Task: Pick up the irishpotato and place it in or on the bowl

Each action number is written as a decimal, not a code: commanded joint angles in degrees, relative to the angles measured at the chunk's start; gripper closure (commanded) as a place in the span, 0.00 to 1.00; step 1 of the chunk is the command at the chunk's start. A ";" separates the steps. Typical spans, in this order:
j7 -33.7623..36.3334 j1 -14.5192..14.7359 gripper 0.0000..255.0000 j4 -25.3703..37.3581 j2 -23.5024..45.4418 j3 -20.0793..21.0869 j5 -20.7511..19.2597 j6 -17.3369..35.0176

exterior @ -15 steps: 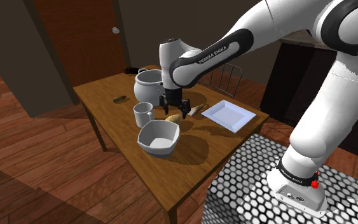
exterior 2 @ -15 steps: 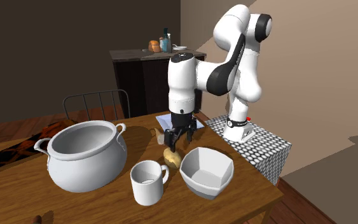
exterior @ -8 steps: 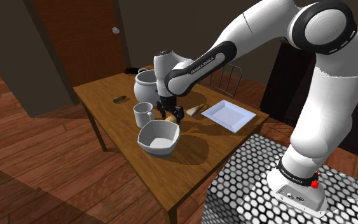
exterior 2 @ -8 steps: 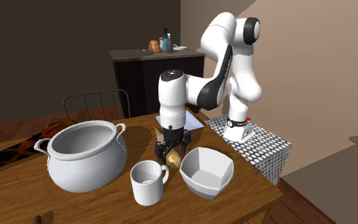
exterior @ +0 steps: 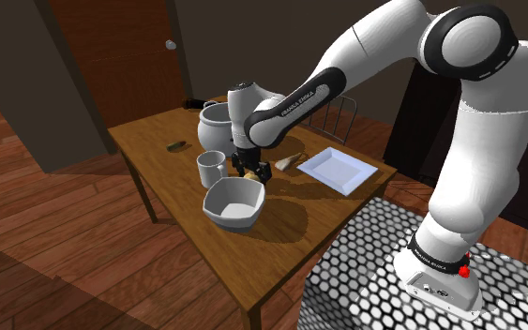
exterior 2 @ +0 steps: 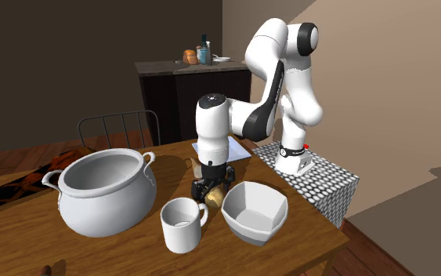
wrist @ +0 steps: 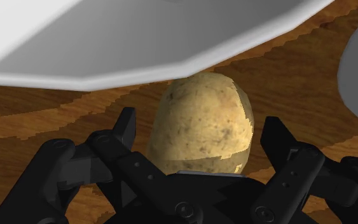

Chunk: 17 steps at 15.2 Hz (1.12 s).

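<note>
One potato (wrist: 203,121), one bowl (exterior: 233,217) — one mug (exterior: 211,169)

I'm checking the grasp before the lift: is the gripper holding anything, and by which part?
Nothing is held yet. The open gripper straddles the potato. Its fingers stand at the potato's two sides without touching it, and the table shows in both gaps.

On my feed the only lettering I can read is white "FRANKA EMIKA", running along the dark strip (exterior: 299,97) on the forearm in the shoulder view. The dark collar (exterior: 437,260) at the arm's foot carries white letters too, but I can't make them out.
</note>
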 commanded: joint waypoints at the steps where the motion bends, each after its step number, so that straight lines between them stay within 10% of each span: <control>1: 0.01 0.01 0.00 -0.01 0.01 0.00 -0.01 0.03; 3: 0.01 0.00 0.00 -0.01 0.01 0.00 -0.01 0.02; 4: 0.01 0.00 1.00 -0.01 0.01 0.00 -0.01 0.02; 17: -1.05 -0.42 1.00 1.00 -1.91 0.50 1.49 -2.56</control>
